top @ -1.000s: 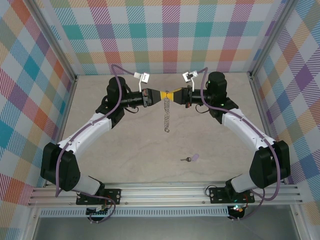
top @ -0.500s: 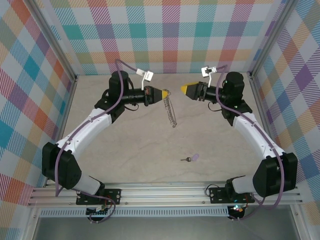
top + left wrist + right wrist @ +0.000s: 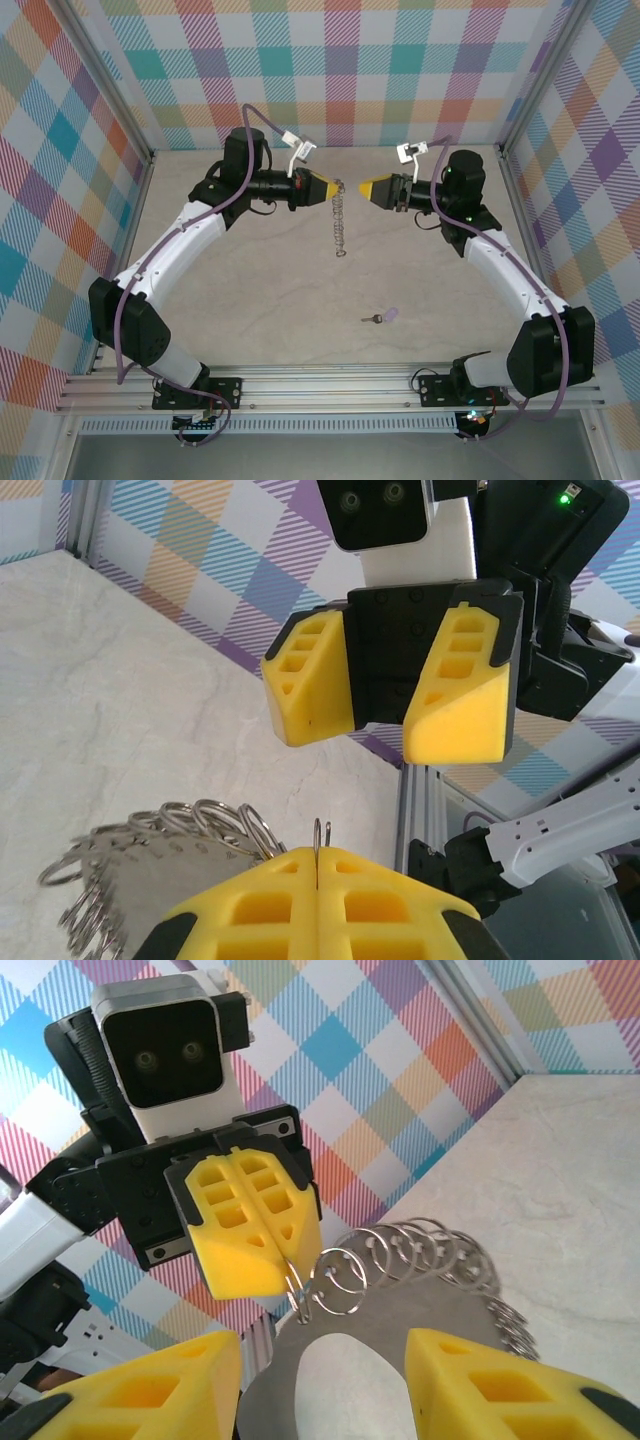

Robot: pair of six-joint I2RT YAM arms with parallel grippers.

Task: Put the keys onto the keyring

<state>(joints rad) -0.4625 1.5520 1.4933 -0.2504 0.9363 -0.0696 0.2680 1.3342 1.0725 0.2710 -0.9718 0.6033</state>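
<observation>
We record: left gripper (image 3: 331, 187) clamped shut on the rim of the keyring (image 3: 340, 222), which hangs from it toward 6 o'clock above the table (image 3: 250, 280); right gripper (image 3: 363, 187) at its 3 o'clock, jaws parted, holding nothing; key (image 3: 382, 316) lying on the table at 5 o'clock of the keyring, well apart

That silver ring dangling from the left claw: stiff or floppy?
Probably stiff: the keyring hangs straight from the left gripper without folding. Pinched at one edge, it likely swings easily. Its small rim loops look loose, so may rattle.
</observation>
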